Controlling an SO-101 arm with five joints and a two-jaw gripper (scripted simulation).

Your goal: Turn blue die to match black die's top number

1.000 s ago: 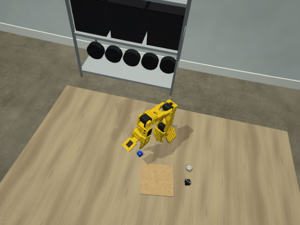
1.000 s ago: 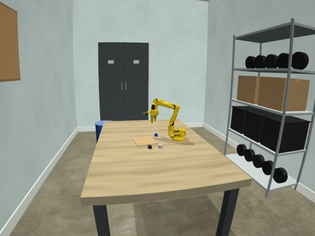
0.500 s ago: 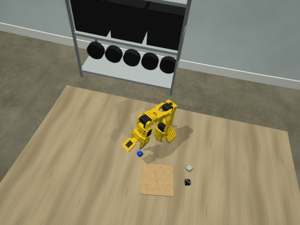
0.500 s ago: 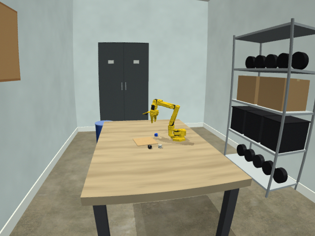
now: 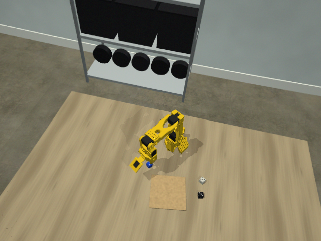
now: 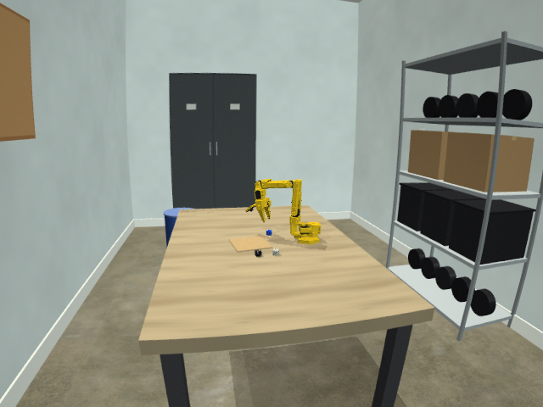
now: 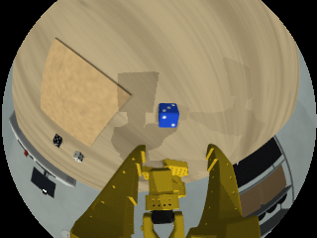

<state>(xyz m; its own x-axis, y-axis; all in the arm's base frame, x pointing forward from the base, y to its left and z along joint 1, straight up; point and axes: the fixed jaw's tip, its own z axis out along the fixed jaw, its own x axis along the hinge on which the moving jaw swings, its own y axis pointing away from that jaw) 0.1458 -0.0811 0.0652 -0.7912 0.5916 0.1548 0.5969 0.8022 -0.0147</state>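
Arm bent over, my yellow claw [image 7: 173,159] hanging part-open and empty above one small blue die [image 7: 168,115]; three dice total on the wooden tabletop [image 5: 77,155].

I see the blue die [image 5: 149,164] sitting on the bare wood, off the mat [image 5: 167,192], just beyond the mat's back left corner toward the table's far edge. From the wrist view its top face looks like two pips. The tan square mat lies flat near the table's middle. To its right, toward the right edge, the white die [image 5: 202,180] and the black die [image 5: 200,195] rest apart; the black die's pips are too small for me to read.
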